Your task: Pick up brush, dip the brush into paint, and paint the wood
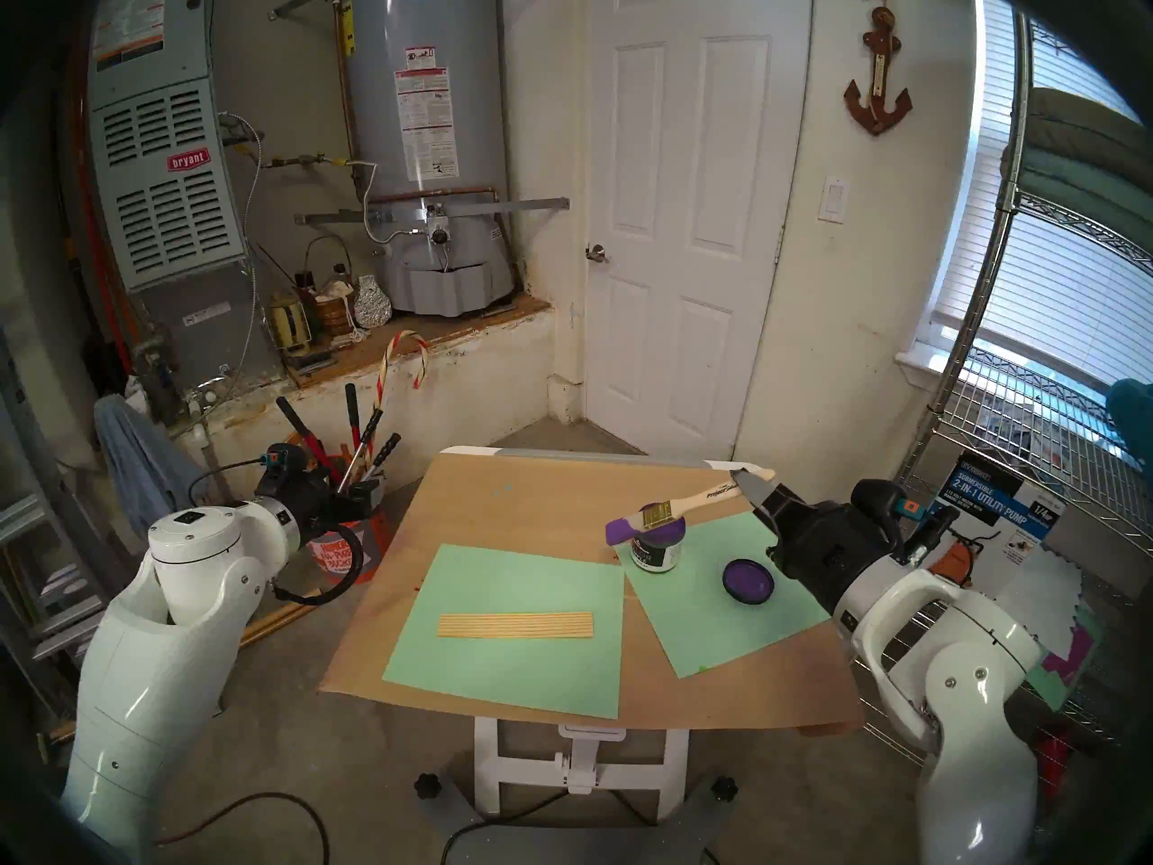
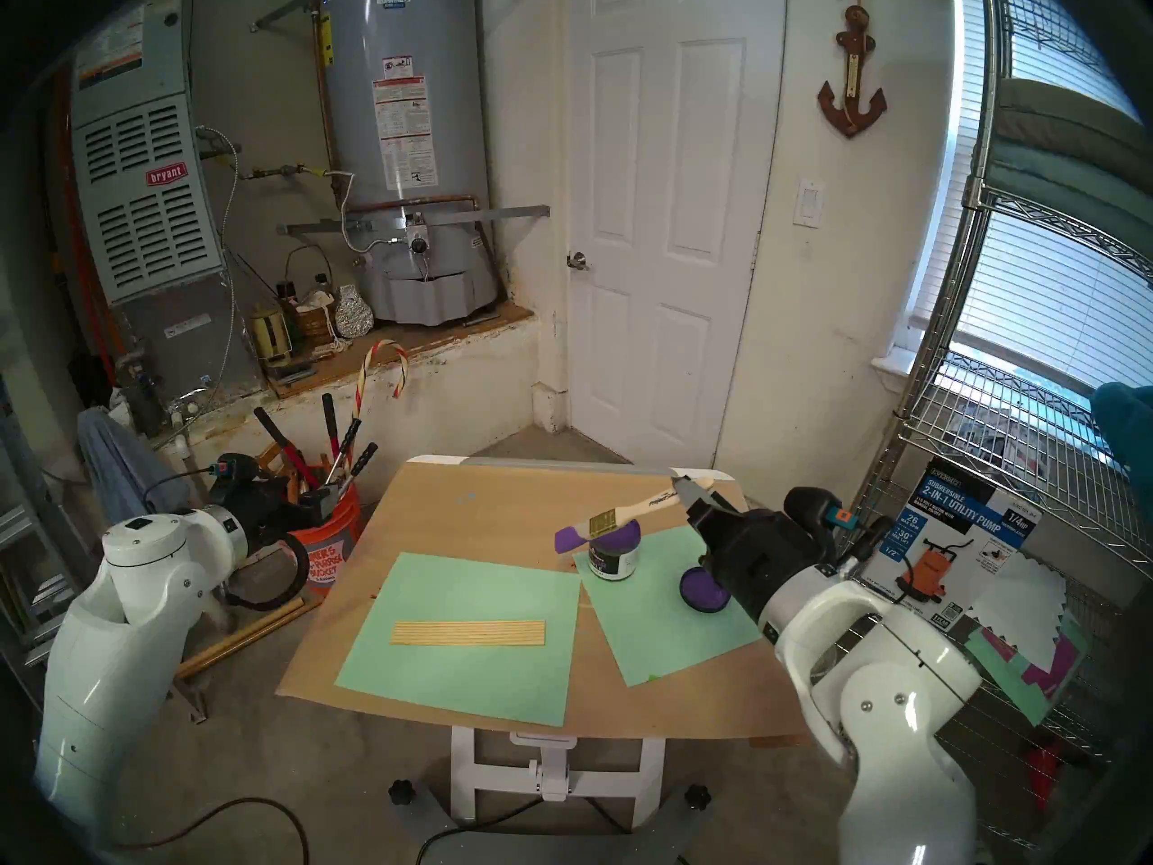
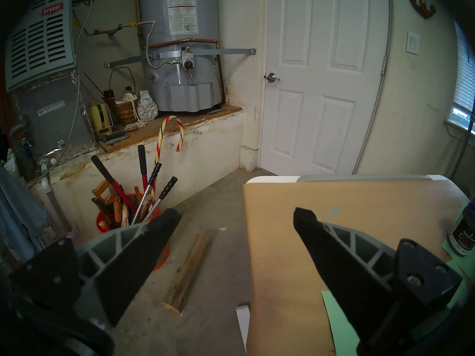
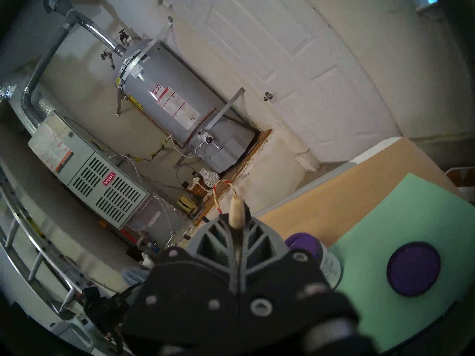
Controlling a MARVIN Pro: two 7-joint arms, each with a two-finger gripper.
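My right gripper [image 1: 745,480] is shut on the pale handle of the brush [image 1: 702,495], whose handle end pokes out between the fingers in the right wrist view [image 4: 237,211]. The brush lies nearly level, its brass ferrule over the open paint jar [image 1: 654,548] and its purple-coated bristles [image 1: 624,528] sticking out past the jar's left side. Purple paint [image 2: 617,540] shows in the jar's mouth. The wood [image 1: 515,625], a pale yellow striped strip, lies bare on the left green sheet [image 1: 499,676]. My left gripper [image 3: 236,214] is open and empty, off the table's left edge.
The jar's lid [image 1: 749,581], purple inside, lies on the right green sheet [image 1: 705,639] close to my right wrist. Brown paper [image 1: 499,502] covers the table. An orange bucket of tools [image 1: 337,555] stands by the left gripper. A wire rack [image 1: 1029,470] stands at the right.
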